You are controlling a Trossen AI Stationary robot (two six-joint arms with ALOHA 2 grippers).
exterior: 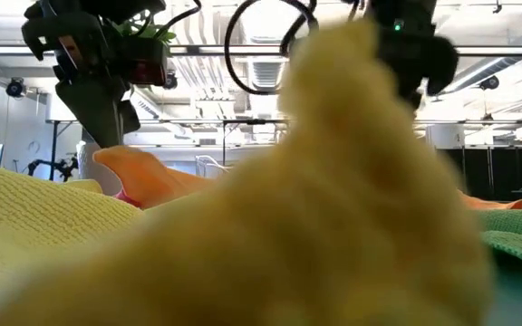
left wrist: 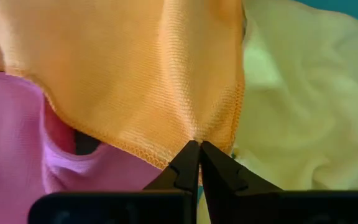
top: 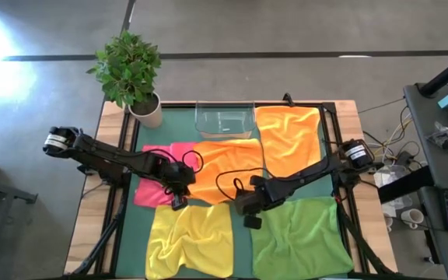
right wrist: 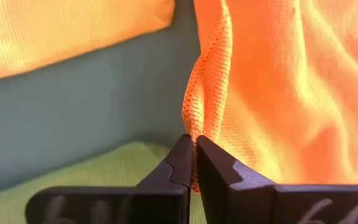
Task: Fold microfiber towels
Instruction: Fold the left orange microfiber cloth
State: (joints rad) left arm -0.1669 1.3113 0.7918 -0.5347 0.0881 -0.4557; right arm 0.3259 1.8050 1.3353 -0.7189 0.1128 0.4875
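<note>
I am starting the fold on the middle orange towel (top: pixel 225 167), in the center of the frame, my left jaws (left wrist: pixel 199 148) and right jaws (right wrist: pixel 193 143) each pinching a near corner, and next I should lift both together and carry them across.

Even, bright light over table, soft shadows only. Strong glare patch on floor at upper left of high view. Low view: yellow towel (exterior: pixel 333 190) close to lens, fully out of focus, blocks most of picture; ceiling lamps behind sharp and bright. Wrist views: cloth weave sharp, colours saturated, far parts slightly soft.
</note>
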